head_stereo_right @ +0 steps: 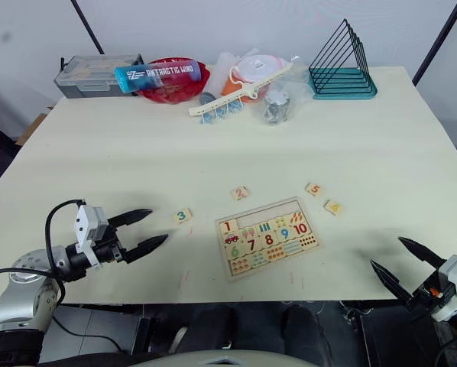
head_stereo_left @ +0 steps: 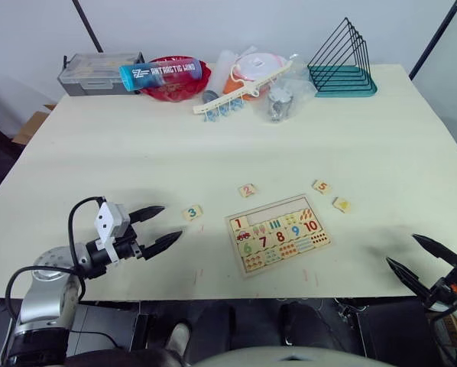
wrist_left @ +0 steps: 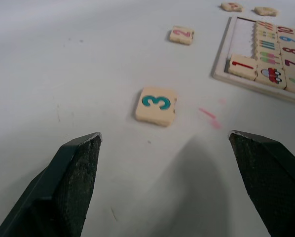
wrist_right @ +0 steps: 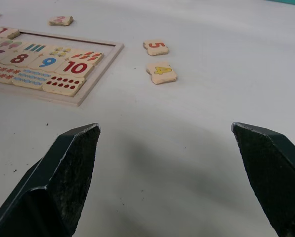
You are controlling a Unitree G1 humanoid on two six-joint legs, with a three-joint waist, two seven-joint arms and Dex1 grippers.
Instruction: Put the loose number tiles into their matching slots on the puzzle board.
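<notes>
A: Any writing you can read?

B: A blue bottle (head_stereo_left: 160, 74) lying across a red bowl (head_stereo_left: 175, 86) at the far edge says "ANTARCTIC WIND". On the board (head_stereo_left: 279, 233) the numerals 6 to 10 run in colour, and a red 1 tile (head_stereo_left: 240, 224) sits in the corner of its top row.

A: What does the board look like?

B: Flat pale wood, slightly askew, near the front of the table (head_stereo_left: 236, 153). Beside the 1, the slots (head_stereo_left: 278, 210) in that row are bare. Rows of tiny counting pictures lie above and below the big numerals.

A: And the loose tiles?

B: The green 3 (wrist_left: 156, 104) lies left of the board, the red 2 (head_stereo_left: 247, 190) just beyond its far edge, and the red 5 (wrist_right: 156, 47) and yellow 4 (wrist_right: 161, 72) near each other off its right end.

A: The grippers?

B: The left gripper (head_stereo_left: 157, 228) is spread wide, empty, facing the 3. The right gripper (head_stereo_right: 406, 267) is spread too, low at the front right corner, holding nothing.

A: The setting?

B: A pale table against a white wall, with a grey box (head_stereo_left: 98, 72), a wire rack (head_stereo_left: 341, 61) and bagged clutter (head_stereo_left: 263, 80) at the back.
</notes>
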